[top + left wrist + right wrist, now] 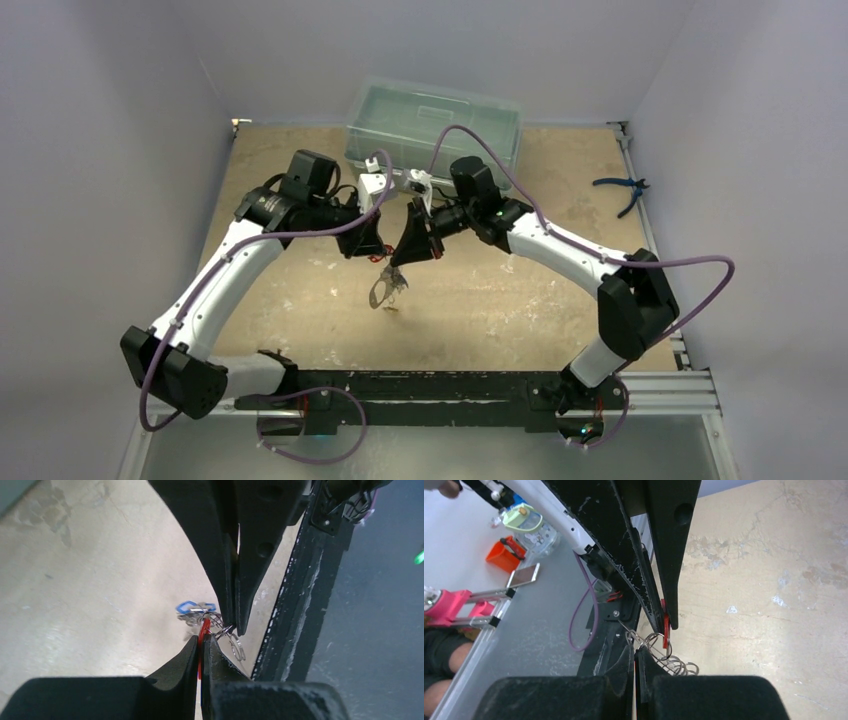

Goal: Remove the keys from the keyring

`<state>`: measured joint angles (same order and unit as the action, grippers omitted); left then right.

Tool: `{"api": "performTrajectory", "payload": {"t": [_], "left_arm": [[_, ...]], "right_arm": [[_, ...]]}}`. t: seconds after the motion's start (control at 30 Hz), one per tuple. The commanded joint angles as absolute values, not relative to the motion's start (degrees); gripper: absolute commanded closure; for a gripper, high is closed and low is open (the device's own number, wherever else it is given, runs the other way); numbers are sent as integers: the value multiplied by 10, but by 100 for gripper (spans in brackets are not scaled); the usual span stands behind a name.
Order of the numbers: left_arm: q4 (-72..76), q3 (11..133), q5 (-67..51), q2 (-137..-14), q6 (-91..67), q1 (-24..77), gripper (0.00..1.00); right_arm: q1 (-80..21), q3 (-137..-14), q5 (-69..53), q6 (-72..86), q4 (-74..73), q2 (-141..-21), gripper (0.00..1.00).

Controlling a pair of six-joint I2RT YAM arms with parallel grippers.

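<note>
Both grippers meet above the middle of the table. My left gripper (202, 641) is shut on a red key (204, 629); it also shows in the top view (376, 246). My right gripper (636, 652) is shut on the thin wire keyring (655, 641), tip to tip with the left one; the top view shows it (408, 256) too. The red key (666, 630) hangs between the left fingers in the right wrist view. A blue key (195, 607) and several wire loops (237, 649) dangle behind. The whitish strap loop (381, 292) hangs below both grippers, above the table.
A clear plastic bin (435, 125) stands at the back centre. Blue-handled pliers (624, 190) lie at the right edge. The black frame rail (450, 385) runs along the near edge. Off the table on the left are an orange object (503, 556) and a phone (523, 575).
</note>
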<state>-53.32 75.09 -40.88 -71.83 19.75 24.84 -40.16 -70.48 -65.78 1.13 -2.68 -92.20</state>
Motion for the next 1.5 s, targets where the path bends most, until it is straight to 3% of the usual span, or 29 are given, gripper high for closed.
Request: {"api": "performTrajectory", "payload": {"t": [0.0,0.13,0.33,0.43,0.6,0.73,0.8,1.07,1.17,1.47], "left_arm": [[-461,775,-430,-730,109,254,100],[-454,773,-449,-728,78,253,100],[-441,766,-469,-722,54,253,100],[-445,769,-464,-720,61,252,100],[-467,787,-475,-718,100,249,100],[-486,779,-453,-707,133,243,100],[-489,769,-449,-701,144,239,100],[-505,802,-403,-709,234,238,100],[-542,810,-458,-719,272,239,100],[-414,745,-479,-717,139,239,99]], "right_arm": [[-410,-673,-715,122,121,-900,100],[-395,-625,-730,253,284,-901,100],[-389,-561,-748,549,665,-935,100],[-387,-557,-751,622,744,-953,100],[-387,-562,-733,532,620,-933,100],[-387,-635,-663,175,183,-886,100],[-387,-674,-658,67,40,-883,100],[-389,-684,-688,31,-23,-890,100],[-389,-669,-700,74,32,-896,100],[-397,-640,-721,149,125,-899,100]]}}
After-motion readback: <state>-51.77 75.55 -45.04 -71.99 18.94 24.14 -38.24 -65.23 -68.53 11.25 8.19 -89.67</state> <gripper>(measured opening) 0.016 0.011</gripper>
